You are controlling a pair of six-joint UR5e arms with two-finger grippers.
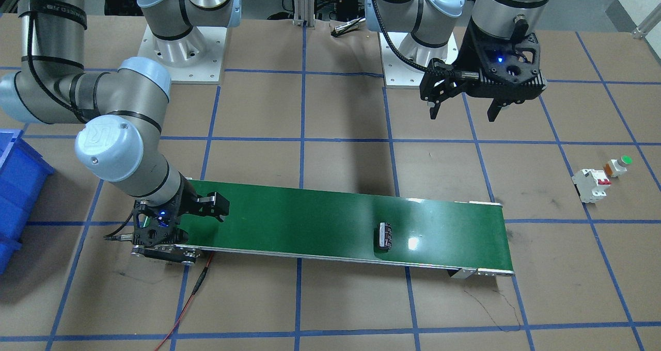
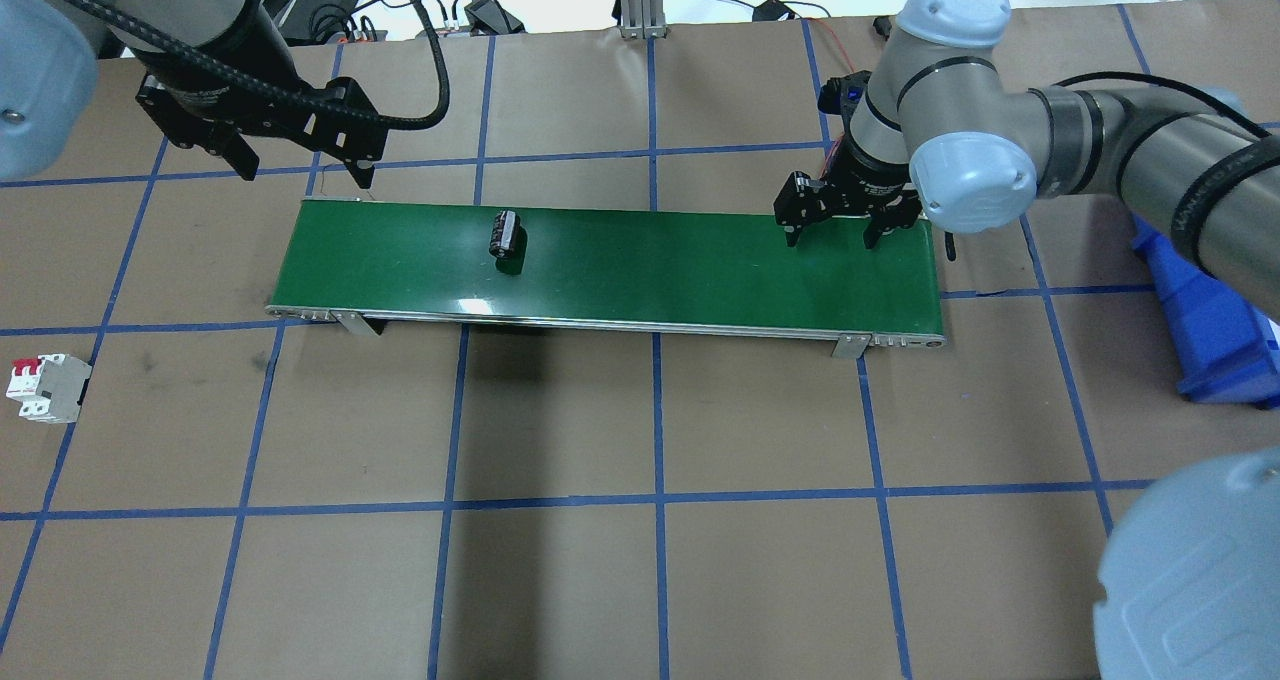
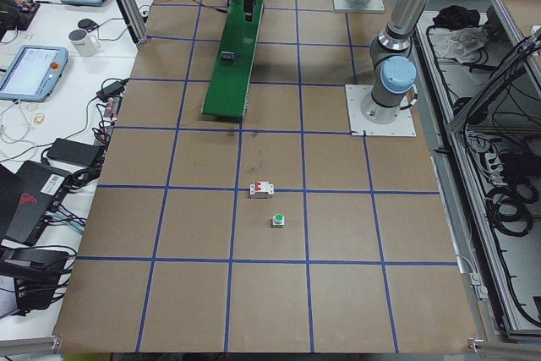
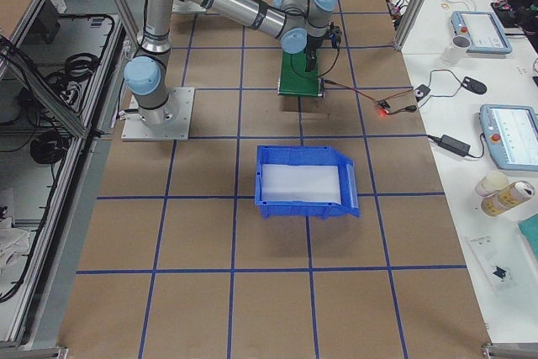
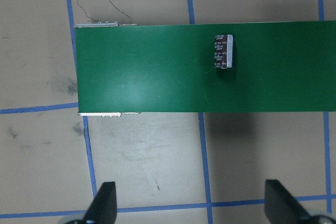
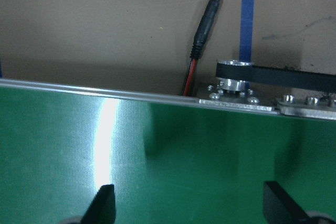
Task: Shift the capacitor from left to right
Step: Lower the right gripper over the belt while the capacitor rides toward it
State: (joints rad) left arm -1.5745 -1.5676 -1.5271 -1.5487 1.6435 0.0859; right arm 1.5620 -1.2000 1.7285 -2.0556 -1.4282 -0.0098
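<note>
The capacitor point(image 2: 507, 234), a small dark cylinder with pale markings, lies on its side on the green conveyor belt point(image 2: 650, 260), toward the belt's left end. It also shows in the front view point(image 1: 384, 236) and in the left wrist view point(image 5: 222, 51). My left gripper point(image 2: 300, 165) is open and empty, held high near the belt's left end, apart from the capacitor. My right gripper point(image 2: 832, 237) is open and empty, low over the belt's right end; its wrist view shows only bare belt between the fingertips point(image 6: 105, 203).
A white breaker with red switches point(image 1: 592, 185) and a green-capped button part point(image 1: 619, 165) sit on the table off the belt's left end. A blue bin point(image 2: 1215, 340) stands at the right. A red and black cable point(image 6: 202, 35) runs by the belt's right end.
</note>
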